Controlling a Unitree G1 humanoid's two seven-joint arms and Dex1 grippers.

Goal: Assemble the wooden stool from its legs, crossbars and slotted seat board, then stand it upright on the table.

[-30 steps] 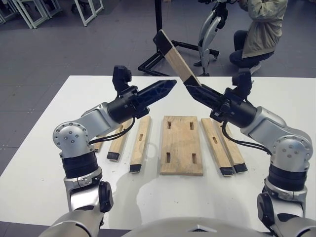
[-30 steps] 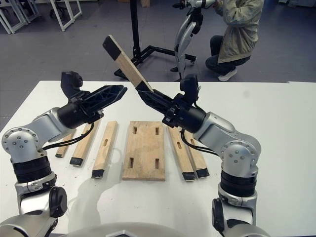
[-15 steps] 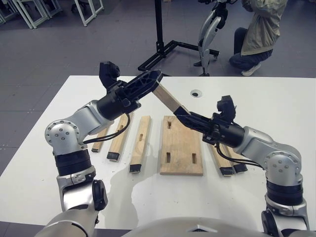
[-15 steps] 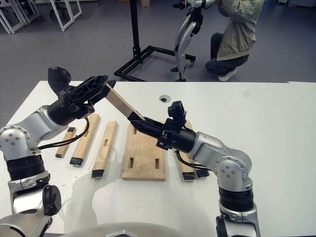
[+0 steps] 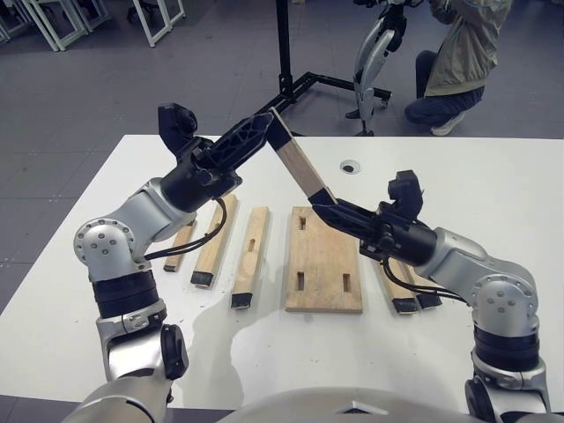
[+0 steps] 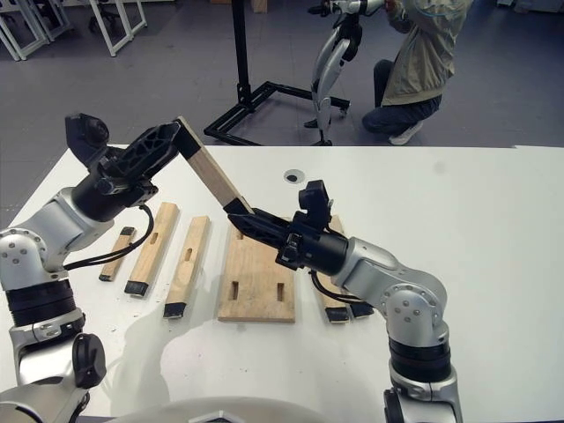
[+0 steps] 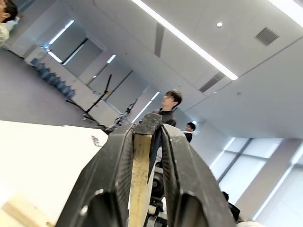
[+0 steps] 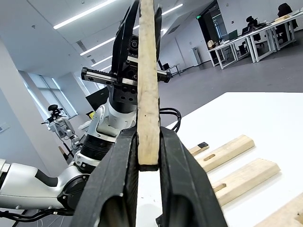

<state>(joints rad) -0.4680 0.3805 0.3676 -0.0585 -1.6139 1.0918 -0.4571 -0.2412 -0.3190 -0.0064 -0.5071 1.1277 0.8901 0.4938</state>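
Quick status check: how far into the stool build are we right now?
Nothing is joined yet: the seat board lies flat on the table, four slots empty. In hand: one crossbar, tilted above the board, left jaws shut on its upper end, right jaws on its lower. Left: three loose pieces left of the board, two pieces right of it, every joint, then standing it upright.
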